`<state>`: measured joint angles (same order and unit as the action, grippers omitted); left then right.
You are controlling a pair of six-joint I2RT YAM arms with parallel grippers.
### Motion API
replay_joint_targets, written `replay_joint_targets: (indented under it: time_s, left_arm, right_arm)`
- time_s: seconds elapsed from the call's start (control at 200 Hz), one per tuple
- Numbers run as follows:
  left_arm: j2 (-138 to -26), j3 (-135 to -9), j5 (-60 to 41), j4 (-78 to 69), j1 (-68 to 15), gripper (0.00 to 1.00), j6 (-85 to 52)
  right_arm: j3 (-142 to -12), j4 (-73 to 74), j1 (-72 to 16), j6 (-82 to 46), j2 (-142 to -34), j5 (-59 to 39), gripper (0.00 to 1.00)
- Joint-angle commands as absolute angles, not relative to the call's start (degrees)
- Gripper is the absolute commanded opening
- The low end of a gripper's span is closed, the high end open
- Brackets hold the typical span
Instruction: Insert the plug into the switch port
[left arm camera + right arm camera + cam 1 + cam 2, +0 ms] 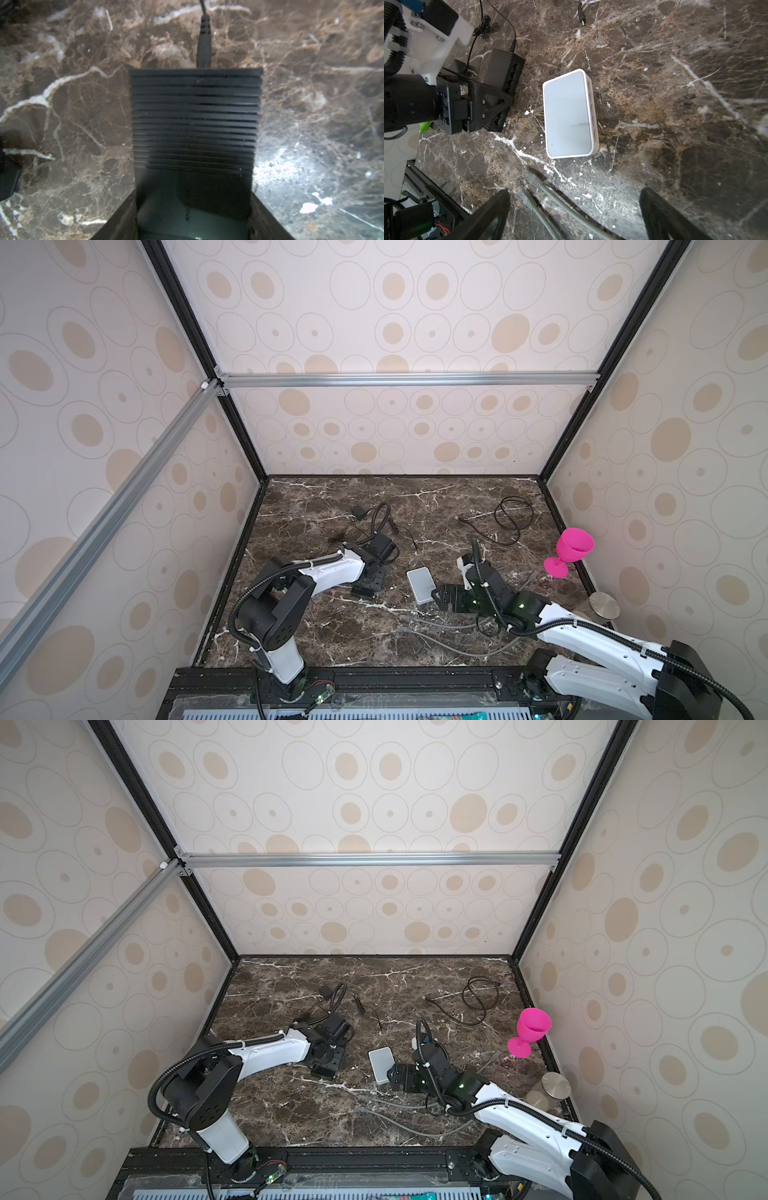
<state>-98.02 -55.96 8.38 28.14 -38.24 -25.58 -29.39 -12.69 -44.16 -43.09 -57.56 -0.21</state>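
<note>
Straddles a black ribbed switch box point(503, 62) with the left claw point(192, 195), fingers point(120, 224) along both long edges (pressing or not, cannot tell). Hovers with the right claw point(575, 192) spread wide and empty over two grey cable plugs point(534, 181) lying on the brown marble tabletop point(675, 104). Leaves bare marble beside the ported edge of the white rectangular switch point(568, 113) nearby.

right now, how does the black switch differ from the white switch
The black switch has a ribbed top; the white switch is smooth. The black one has a cable plugged in and sits between the left fingers; the white one lies free, no cable seen on it. Both lie flat on the table, ports along one side.
</note>
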Motion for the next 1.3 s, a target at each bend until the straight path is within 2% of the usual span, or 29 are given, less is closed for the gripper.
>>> replay_joint_targets:
  time_s: [0.0, 0.625, 0.675, 0.745, 0.81, 0.875, 0.96, 1.06, 1.1, 1.175, 1.295]
  left_arm:
    - [-98.53, -55.03, 3.75, 28.47, -38.34, 0.65, -21.46]
    - [-91.83, -47.97, -3.06, 27.26, -39.49, 0.62, -17.40]
    - [-91.67, -48.19, -3.24, 27.48, -39.62, 0.66, -17.58]
    - [-91.55, -49.24, -2.99, 28.59, -39.62, 0.85, -18.09]
    - [-89.76, -50.47, -3.72, 29.50, -39.55, 0.97, -18.57]
    - [-86.16, -52.23, -3.90, 31.16, -39.57, 0.98, -19.37]
    - [-80.90, -54.69, -4.54, 33.51, -39.58, 0.98, -20.66]
    - [-74.64, -52.75, -8.80, 31.72, -39.59, 0.98, -23.66]
    - [-72.41, -51.01, -10.44, 30.76, -39.57, 0.98, -24.95]
    - [-69.17, -48.63, -11.75, 30.66, -39.59, 0.98, -26.54]
    - [-63.01, -45.26, -11.48, 29.18, -39.60, 0.98, -25.12]
  right_arm:
    - [-28.79, -12.74, -43.89, -44.12, -57.11, 0.18, 1.00]
    - [-30.01, -8.26, -43.91, -42.33, -63.92, -6.85, 0.99]
    - [-30.21, -7.67, -43.92, -41.95, -64.43, -7.90, 0.98]
    - [-30.62, -7.04, -43.86, -41.01, -65.15, -9.81, 0.96]
    - [-31.91, -7.95, -44.02, -39.71, -65.72, -12.15, 0.95]
    - [-34.51, -11.47, -43.98, -37.62, -66.24, -14.66, 0.93]
    - [-39.51, -19.07, -44.58, -33.15, -67.38, -18.80, 0.85]
    - [-46.52, -32.69, -48.26, -25.67, -69.31, -17.40, 0.81]
    - [-47.68, -36.06, -49.39, -24.80, -69.88, -17.11, 0.76]
    - [-46.09, -37.03, -51.80, -26.14, -69.72, -17.08, 0.60]
    - [-42.11, -33.72, -57.61, -29.49, -69.08, -11.62, 0.46]
